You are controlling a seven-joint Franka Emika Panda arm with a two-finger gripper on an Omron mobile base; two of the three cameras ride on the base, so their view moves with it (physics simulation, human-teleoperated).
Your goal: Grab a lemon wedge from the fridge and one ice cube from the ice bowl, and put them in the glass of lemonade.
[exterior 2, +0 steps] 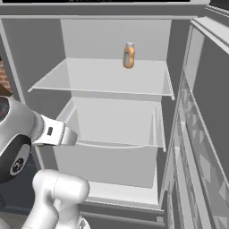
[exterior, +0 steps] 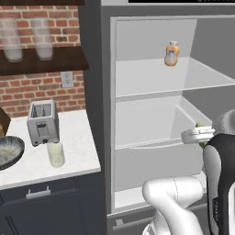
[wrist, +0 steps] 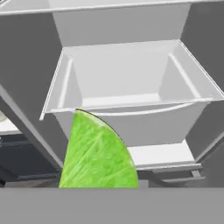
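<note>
The lemon wedge (wrist: 97, 153) is seen large and green at the bottom of the hand view, right at the hand, so it is judged to be held there; its fingertips are hidden behind the wedge, and how far they stand apart cannot be told. In the left base view a speck of green shows at the hand (exterior: 200, 134), which is carried in front of the open fridge (exterior: 151, 92), level with its lower drawer. The first pick-up is therefore judged done, while the carry to the glass, the ice cube and both drops are left. Further off, on the tabletop (exterior: 78, 151) to the left of the fridge, the glass of lemonade (exterior: 56, 153) stands just in front of the toaster (exterior: 43, 122), with the ice bowl (exterior: 9, 151) at the left edge. Deepest in the fridge, a small orange bottle (exterior: 171, 54) is left on the upper shelf
</note>
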